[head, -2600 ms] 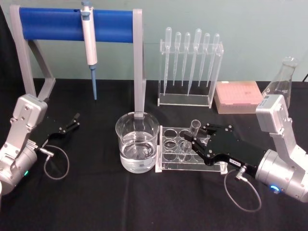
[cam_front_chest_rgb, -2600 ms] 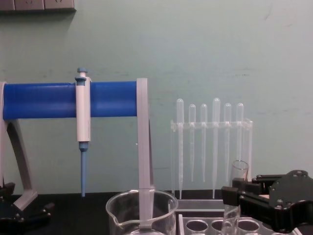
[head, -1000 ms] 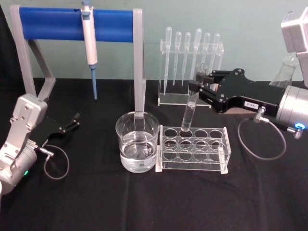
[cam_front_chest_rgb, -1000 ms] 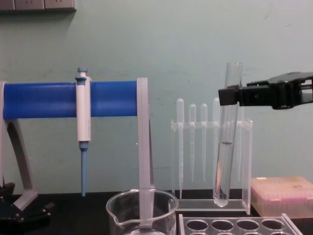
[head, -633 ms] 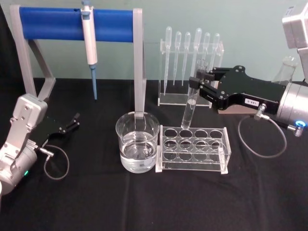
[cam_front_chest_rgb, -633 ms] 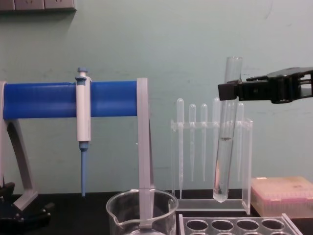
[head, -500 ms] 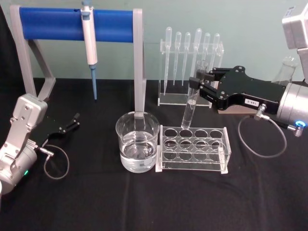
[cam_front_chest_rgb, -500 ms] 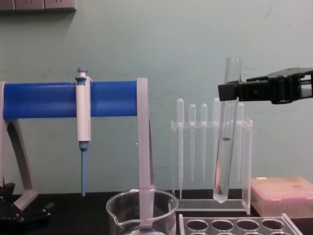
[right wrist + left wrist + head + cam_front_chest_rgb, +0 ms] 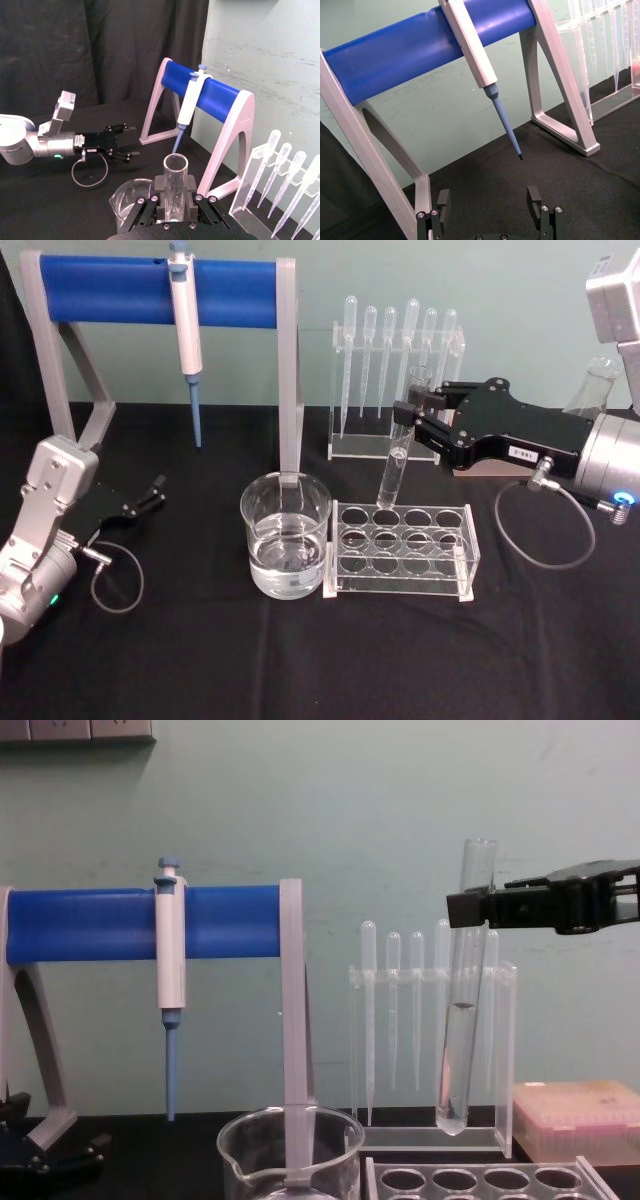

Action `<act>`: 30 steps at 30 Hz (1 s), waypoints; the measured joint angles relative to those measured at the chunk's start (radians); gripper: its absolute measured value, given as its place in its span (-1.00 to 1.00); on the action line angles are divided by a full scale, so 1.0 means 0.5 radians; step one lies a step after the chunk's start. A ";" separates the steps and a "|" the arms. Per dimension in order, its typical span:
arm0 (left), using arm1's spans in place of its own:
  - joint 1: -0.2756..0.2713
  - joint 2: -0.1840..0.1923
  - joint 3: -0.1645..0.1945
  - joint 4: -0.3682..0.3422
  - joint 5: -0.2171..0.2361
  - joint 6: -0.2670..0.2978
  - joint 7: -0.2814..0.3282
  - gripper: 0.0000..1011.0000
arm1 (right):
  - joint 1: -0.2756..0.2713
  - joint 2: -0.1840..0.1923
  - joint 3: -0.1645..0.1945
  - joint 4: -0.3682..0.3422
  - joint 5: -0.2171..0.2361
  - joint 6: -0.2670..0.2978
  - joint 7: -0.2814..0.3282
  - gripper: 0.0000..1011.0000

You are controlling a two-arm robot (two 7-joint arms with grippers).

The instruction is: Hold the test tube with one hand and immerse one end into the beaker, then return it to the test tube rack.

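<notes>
You have the right gripper (image 9: 415,420), right of centre, clamped near the rim of the test tube (image 9: 392,468), tilted above the rack (image 9: 400,552); beaker (image 9: 285,540) lower centre; left gripper (image 9: 153,492), mid-left, fingers spread wide.

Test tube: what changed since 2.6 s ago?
The right gripper, shut on the test tube, lifted it out of the rack and now holds it tilted above the rack. The beaker, rack and parked left gripper stayed put.
</notes>
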 joint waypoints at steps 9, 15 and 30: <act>0.000 0.000 0.000 0.000 0.000 0.000 0.000 0.98 | -0.002 0.000 0.002 0.000 -0.002 -0.002 0.001 -0.52; 0.000 0.000 0.000 0.000 0.000 0.000 0.000 0.98 | -0.002 0.000 0.002 0.000 -0.003 -0.002 0.001 -0.52; 0.000 0.000 0.000 0.000 0.000 0.000 0.000 0.98 | -0.003 0.000 0.002 0.000 -0.003 -0.002 0.001 -0.52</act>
